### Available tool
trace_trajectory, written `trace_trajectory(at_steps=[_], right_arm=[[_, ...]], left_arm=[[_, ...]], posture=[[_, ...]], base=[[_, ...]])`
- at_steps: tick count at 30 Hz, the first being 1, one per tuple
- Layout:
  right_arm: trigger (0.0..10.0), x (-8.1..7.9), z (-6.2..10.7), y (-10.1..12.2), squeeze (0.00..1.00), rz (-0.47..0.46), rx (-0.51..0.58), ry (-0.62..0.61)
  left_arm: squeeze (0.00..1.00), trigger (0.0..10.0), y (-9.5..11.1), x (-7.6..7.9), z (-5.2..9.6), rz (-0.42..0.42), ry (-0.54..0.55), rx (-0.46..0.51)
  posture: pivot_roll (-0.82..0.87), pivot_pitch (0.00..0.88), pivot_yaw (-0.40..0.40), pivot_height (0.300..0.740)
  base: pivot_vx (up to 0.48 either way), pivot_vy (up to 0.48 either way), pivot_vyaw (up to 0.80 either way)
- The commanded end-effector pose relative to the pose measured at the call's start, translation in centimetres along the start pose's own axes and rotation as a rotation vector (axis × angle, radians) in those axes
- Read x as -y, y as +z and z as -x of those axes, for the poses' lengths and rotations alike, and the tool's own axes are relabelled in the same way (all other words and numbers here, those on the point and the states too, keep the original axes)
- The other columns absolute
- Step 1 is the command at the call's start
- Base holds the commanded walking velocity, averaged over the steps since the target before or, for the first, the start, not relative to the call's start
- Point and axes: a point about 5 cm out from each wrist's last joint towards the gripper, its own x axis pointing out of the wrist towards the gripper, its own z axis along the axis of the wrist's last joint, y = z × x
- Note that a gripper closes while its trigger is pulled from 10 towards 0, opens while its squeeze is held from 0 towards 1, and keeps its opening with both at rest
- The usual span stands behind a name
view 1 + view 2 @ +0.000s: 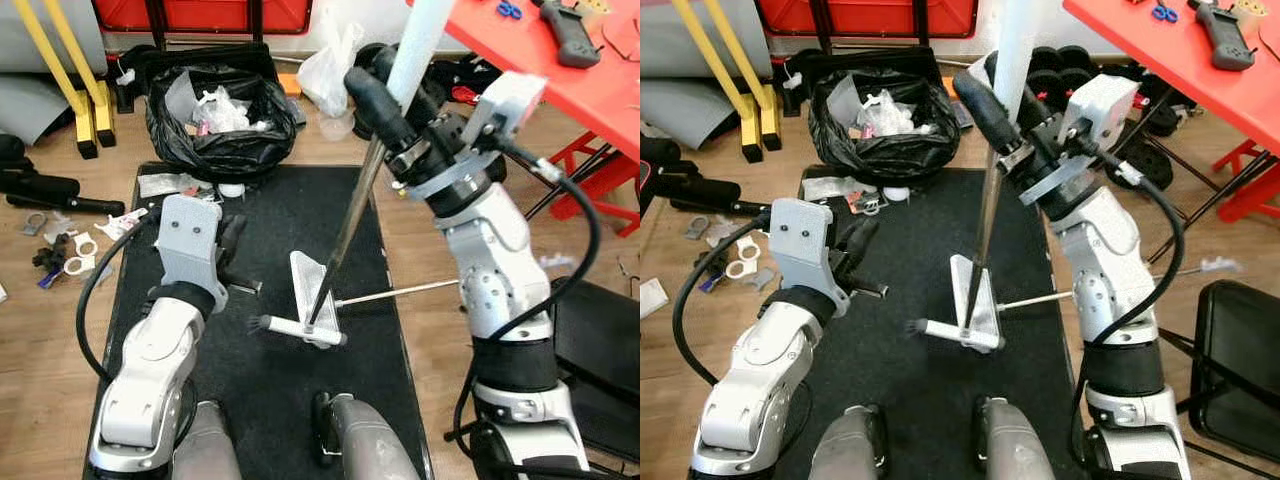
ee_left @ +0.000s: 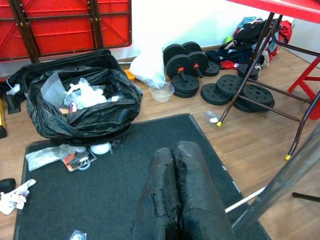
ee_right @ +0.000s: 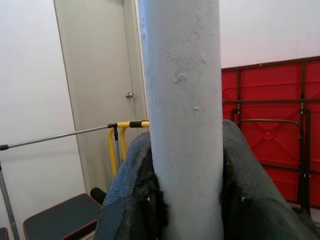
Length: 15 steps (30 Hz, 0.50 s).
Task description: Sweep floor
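A cluttered room with a wooden floor (image 1: 420,230): a black mat (image 1: 270,370) lies under the robot, a black rubbish bag (image 1: 222,120) stands open at the mat's far edge, weight plates (image 2: 220,90) sit by the wall, and a red worktop (image 1: 560,70) runs along the robot's right.

The right gripper (image 1: 385,105) has its jaws clamped around the pale handle (image 3: 182,115) of the broom (image 1: 345,235); the right wrist view shows both black fingers (image 3: 127,195) pressed against that pole. From there the shaft runs steeply down and slightly toward the robot's left, ending at the white head (image 1: 305,330), which rests on the mat just in front of the robot's feet, beside an upright pale dustpan (image 1: 312,285) with a thin rod (image 1: 400,292) reaching out to the right.

The left gripper (image 1: 855,245) hovers well above the mat, jaws together and holding nothing, near the head and on its left.

Scraps of litter (image 2: 65,157) lie by the bag, ahead of the head and to its left. So the sweep probably draws the head along the mat with the right arm, shaft kept near vertical.
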Motion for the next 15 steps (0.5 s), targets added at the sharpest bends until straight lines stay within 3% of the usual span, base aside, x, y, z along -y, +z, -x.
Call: trace_trajectory(at_steps=[1, 15], right_arm=[[10.0, 0.1, 0.5, -1.2, 0.0, -0.028, -0.042, -0.033], [10.0, 0.2, -0.7, -1.3, 0.0, 0.066, -0.053, -0.044]], left_arm=[[0.0, 10.0, -0.4, 0.5, 0.3, 0.013, -0.035, -0.023], [0.0, 10.0, -0.3, 0.6, 0.1, 0.02, -0.035, -0.022]], posture=[[-0.14, 0.289, -0.147, 0.74], [-0.15, 0.28, -0.153, 0.74]], base=[[0.0, 0.0, 0.0], [0.0, 0.0, 0.0]])
